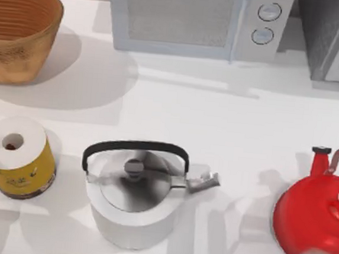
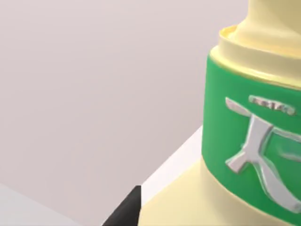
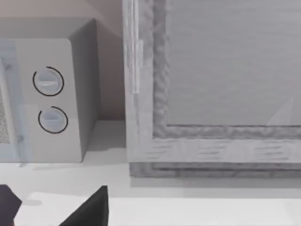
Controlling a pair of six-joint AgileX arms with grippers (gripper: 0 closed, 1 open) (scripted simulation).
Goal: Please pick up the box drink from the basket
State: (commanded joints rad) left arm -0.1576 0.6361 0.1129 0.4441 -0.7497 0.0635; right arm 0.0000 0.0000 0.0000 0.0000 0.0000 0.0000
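White tabletop (image 1: 229,126) is stretching across the top view, with a pale wall running behind it. The woven basket (image 1: 17,30) is sitting at the far left corner, and what I can see of its inside is looking bare. A microwave (image 1: 185,18) is standing at the back centre with a grey cabinet front (image 1: 337,40) to its right. Nearer the front, a white paper roll with a yellow label (image 1: 18,158) is standing on the left, a silver kettle (image 1: 134,195) in the middle and a red kettle (image 1: 315,223) on the right.

From the left wrist, the box drink (image 2: 249,141) is looming very close, pale yellow with a green band and silver lettering. A dark tip of the left gripper (image 2: 128,214) is poking in just beside its base. I cannot tell whether that gripper is clamped on the carton. Plain wall and a white table edge are lying behind it, with no wicker around it, so I am judging it to be up and clear of the basket. Doing this step well means gripping the carton squarely, keeping it upright and rising straight, well away from the basket rim.

From the right wrist, the right gripper (image 3: 51,214) is waiting parked with its two dark tips apart, holding nothing. It is facing the microwave dials and the cabinet front.
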